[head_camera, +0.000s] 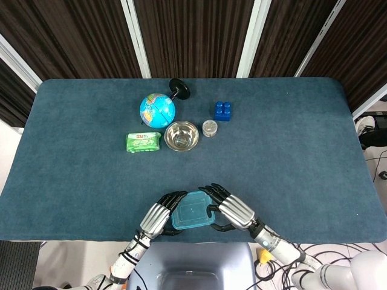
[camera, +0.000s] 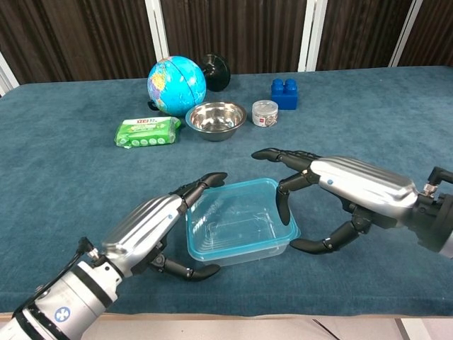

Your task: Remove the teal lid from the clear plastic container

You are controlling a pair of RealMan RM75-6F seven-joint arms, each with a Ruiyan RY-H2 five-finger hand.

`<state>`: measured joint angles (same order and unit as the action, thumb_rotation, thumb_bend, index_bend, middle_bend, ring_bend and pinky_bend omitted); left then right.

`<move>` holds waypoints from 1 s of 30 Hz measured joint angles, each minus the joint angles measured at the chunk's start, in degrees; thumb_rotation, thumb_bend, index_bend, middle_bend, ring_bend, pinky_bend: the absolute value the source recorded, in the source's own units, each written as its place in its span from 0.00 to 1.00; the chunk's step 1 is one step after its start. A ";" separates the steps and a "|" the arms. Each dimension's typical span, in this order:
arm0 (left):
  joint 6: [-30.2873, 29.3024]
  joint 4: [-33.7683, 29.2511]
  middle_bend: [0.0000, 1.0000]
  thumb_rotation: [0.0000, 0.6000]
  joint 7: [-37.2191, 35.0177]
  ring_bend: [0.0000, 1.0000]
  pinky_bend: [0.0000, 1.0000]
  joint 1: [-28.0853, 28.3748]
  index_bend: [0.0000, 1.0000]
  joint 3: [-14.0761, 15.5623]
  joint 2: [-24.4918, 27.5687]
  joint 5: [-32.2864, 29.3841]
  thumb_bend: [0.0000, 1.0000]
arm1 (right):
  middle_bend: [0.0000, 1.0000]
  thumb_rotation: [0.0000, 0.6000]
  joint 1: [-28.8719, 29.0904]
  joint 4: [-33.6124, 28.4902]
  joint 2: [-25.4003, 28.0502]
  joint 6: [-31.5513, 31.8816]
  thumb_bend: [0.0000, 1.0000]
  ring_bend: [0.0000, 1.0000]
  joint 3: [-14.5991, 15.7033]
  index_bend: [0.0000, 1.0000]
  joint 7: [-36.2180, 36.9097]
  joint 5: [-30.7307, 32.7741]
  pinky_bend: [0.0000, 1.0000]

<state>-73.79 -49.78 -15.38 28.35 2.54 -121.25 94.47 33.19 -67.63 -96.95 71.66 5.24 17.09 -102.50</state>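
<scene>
Head view: I had the container with its teal lid at the desk's near edge. Chest view: my left hand and right hand flanked it, fingers spread, gripping nothing.

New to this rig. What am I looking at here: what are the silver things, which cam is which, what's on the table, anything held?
The silver things are two robot arms ending in five-finger hands, driven remotely. One picture looks down from the robot's head, the other forward from its chest. The left hand and right hand flank a clear plastic container with a teal lid; their fingers curl around it, but a firm grip isn't clear. Further back on the blue table sit a globe, a green wipes pack, a steel bowl, a small jar and a blue building block.
</scene>
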 measured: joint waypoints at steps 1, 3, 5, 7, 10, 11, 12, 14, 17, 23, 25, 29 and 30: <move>-0.02 -0.07 0.42 1.00 0.11 0.26 0.18 0.00 0.00 -0.02 0.02 0.00 0.29 | 0.01 1.00 0.00 0.22 -0.22 0.04 0.22 0.00 0.00 0.57 0.22 0.03 0.00; 0.01 -0.26 0.41 1.00 0.13 0.26 0.18 0.02 0.00 -0.07 0.11 -0.03 0.29 | 0.01 1.00 0.06 0.54 -0.58 0.00 0.22 0.00 0.02 0.57 0.63 0.15 0.00; 0.04 -0.41 0.41 1.00 0.22 0.26 0.18 0.02 0.00 -0.11 0.24 -0.07 0.29 | 0.01 1.00 0.11 0.77 -0.74 -0.06 0.22 0.00 0.06 0.57 0.75 0.22 0.00; 0.07 -0.57 0.41 1.00 0.23 0.26 0.18 -0.04 0.00 -0.07 0.38 -0.10 0.29 | 0.01 1.00 0.19 0.94 -0.85 0.00 0.22 0.00 0.06 0.58 0.65 0.22 0.00; 0.10 -0.85 0.41 1.00 0.16 0.26 0.18 -0.03 0.00 0.04 0.58 -0.02 0.29 | 0.01 1.00 0.28 0.83 -0.78 0.11 0.22 0.00 0.06 0.58 0.59 0.20 0.00; 0.09 -0.90 0.41 1.00 0.16 0.26 0.18 -0.05 0.00 0.12 0.61 0.03 0.29 | 0.01 1.00 0.30 0.73 -0.69 0.12 0.22 0.00 0.07 0.58 0.57 0.20 0.00; 0.07 -0.96 0.41 1.00 0.17 0.26 0.18 -0.08 0.00 0.18 0.65 0.05 0.29 | 0.01 1.00 0.33 0.55 -0.56 0.11 0.22 0.00 0.09 0.58 0.61 0.23 0.00; 0.10 -0.98 0.41 1.00 -0.02 0.26 0.18 -0.12 0.00 0.21 0.80 0.04 0.29 | 0.01 1.00 0.25 0.30 -0.34 -0.03 0.22 0.00 0.31 0.58 0.95 0.40 0.00; 0.13 -1.42 0.41 1.00 0.25 0.26 0.18 -0.06 0.00 0.31 0.74 0.15 0.29 | 0.01 1.00 0.37 -0.09 -0.13 -0.12 0.22 0.00 0.11 0.58 1.05 0.53 0.00; 0.22 -1.77 0.41 1.00 0.59 0.26 0.18 -0.10 0.00 0.39 0.76 0.14 0.29 | 0.01 1.00 0.64 -1.19 0.46 -0.49 0.22 0.00 0.08 0.58 1.21 0.93 0.00; 0.19 -1.63 0.41 1.00 0.60 0.26 0.18 -0.13 0.00 0.33 0.75 0.19 0.28 | 0.01 1.00 0.65 -1.26 0.50 -0.52 0.22 0.00 0.11 0.58 1.16 0.97 0.00; -0.04 -1.66 0.41 1.00 0.54 0.26 0.18 -0.30 0.00 0.46 0.80 0.29 0.28 | 0.01 1.00 0.69 -1.09 0.20 -0.54 0.22 0.00 0.07 0.58 1.38 1.06 0.00; -0.08 -1.66 0.41 1.00 0.52 0.26 0.18 -0.32 0.00 0.50 0.82 0.32 0.28 | 0.01 1.00 0.71 -1.04 0.11 -0.55 0.22 0.00 0.08 0.58 1.65 1.08 0.00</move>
<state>-73.87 -51.44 -14.85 28.02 3.04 -120.44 94.79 33.90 -68.66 -96.85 71.10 5.32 18.74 -101.41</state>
